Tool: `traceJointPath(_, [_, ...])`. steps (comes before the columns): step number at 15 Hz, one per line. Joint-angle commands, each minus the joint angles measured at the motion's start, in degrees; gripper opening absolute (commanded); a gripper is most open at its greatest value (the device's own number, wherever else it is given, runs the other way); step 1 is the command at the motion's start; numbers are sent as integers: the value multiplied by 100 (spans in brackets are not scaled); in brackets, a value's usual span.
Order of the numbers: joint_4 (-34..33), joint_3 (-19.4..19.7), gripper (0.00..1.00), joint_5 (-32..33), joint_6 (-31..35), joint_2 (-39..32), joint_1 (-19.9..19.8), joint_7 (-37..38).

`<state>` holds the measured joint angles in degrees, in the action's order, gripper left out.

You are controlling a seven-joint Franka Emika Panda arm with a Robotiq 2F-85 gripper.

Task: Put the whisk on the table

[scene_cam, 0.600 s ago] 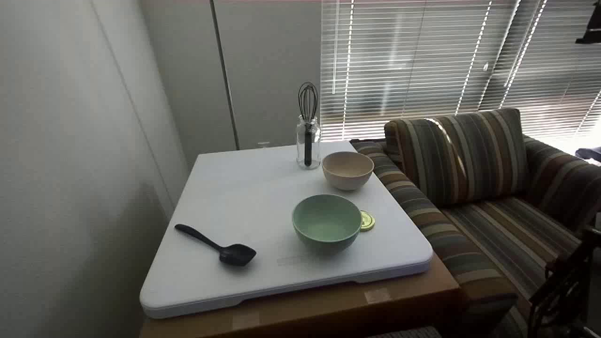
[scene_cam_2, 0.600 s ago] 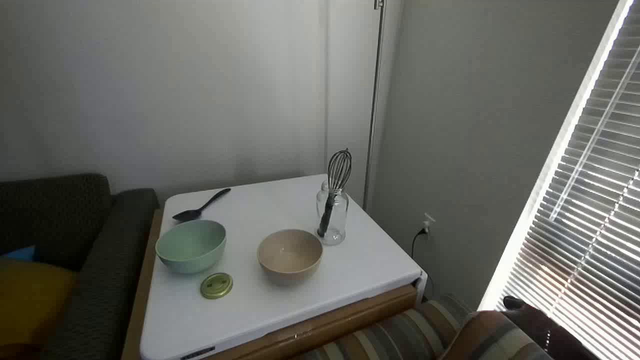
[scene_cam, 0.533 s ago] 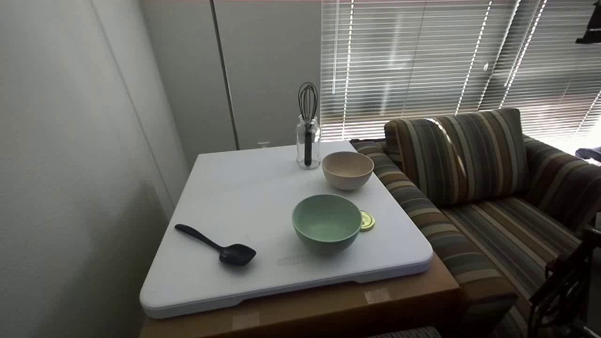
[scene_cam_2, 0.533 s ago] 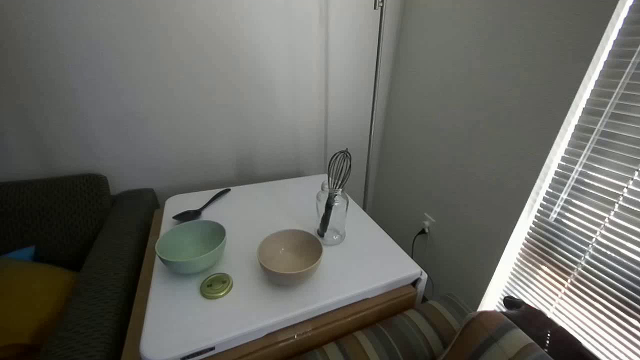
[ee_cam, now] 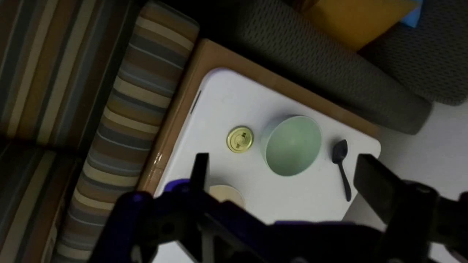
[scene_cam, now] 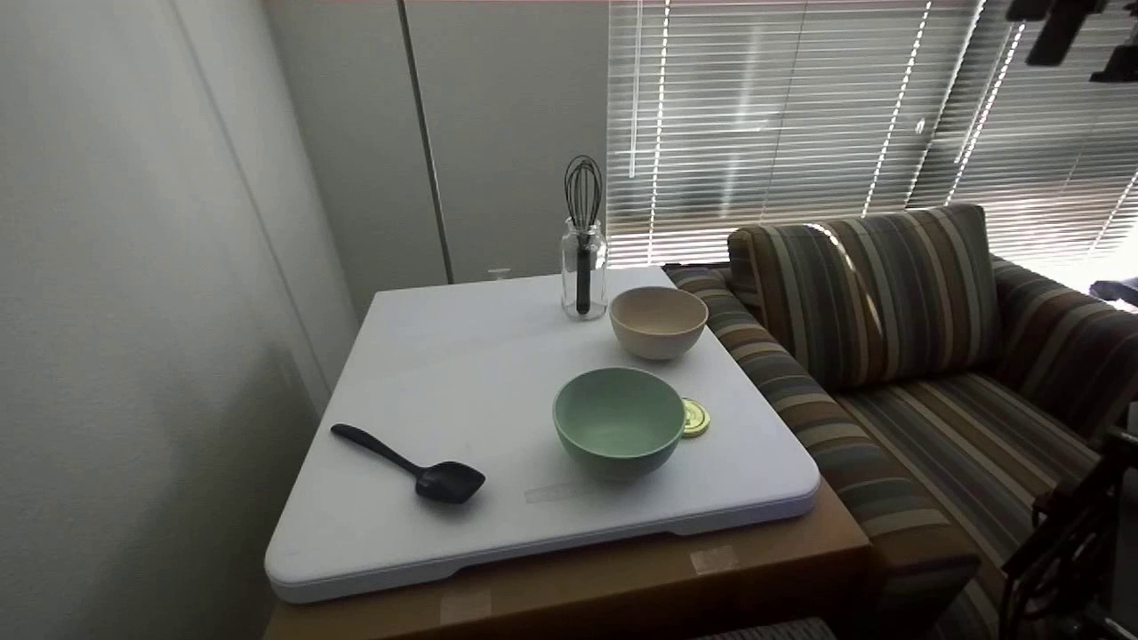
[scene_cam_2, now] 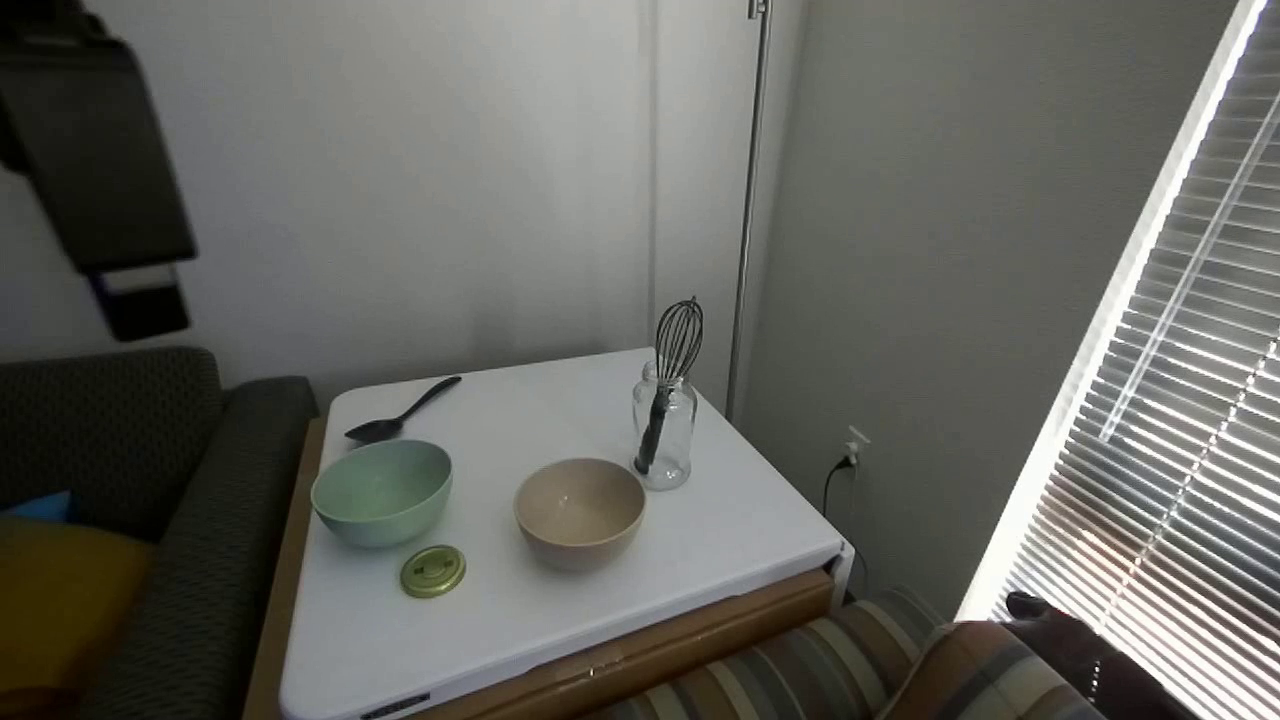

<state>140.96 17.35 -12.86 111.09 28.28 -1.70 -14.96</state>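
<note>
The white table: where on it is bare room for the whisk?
The white table has most room between the black cooking spoon, green bowl and glass jar. A smaller patch lies between the gold jar lid, beige bowl and table edge. It is crowded where the beige bowl stands close to the jar.

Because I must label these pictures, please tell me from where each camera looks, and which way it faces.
Wrist view: robot-mounted, looking down at the table; the open gripper shows below.
An exterior view: raised, off the table end away from the whisk, facing the window blinds; dark robot part, top right.
An exterior view: raised, on the side of the striped sofa, facing the wall; dark robot piece, top left.
Both exterior views share the table, the whisk in its glass jar and the black spoon.
</note>
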Motion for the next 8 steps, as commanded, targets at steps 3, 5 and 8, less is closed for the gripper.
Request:
traceJointPath(3, [-1443,-42,100,-1492,577,-1918,270,-383])
traceJointPath(5, [-1983,-203,100,-1869,755,-2502,250,-446])
traceJointPath(8, [-2802,-530,100,-2220,978,-3323,114,-536])
